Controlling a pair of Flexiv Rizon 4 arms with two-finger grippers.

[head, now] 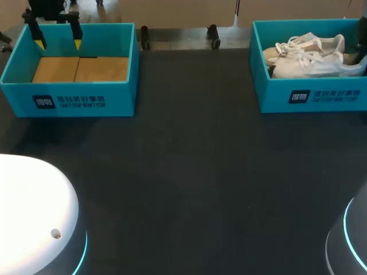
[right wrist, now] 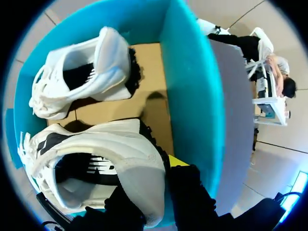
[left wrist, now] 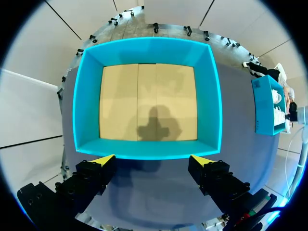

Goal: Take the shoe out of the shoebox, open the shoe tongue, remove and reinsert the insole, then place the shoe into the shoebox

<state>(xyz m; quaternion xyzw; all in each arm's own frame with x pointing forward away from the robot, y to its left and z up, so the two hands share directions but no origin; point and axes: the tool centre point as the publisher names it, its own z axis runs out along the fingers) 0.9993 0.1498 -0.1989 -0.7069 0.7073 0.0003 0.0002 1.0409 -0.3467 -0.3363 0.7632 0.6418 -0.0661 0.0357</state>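
Right wrist view | right claw (right wrist: 153, 185) clasps shoe (right wrist: 103, 151) | left claw (left wrist: 153, 159) spread

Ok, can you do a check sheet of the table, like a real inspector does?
surface: dark table, flat.
job's things: left box shows only its cardboard floor; right box holds two white shoes, the near shoe by the right gripper and the far shoe beyond it.
clutter: nothing seen.
grippers: left gripper open, above the left box; right gripper inside the right box at the near shoe's heel, grip unclear.
cables: nothing seen on the table.
surroundings: nothing seen reaching over the table.
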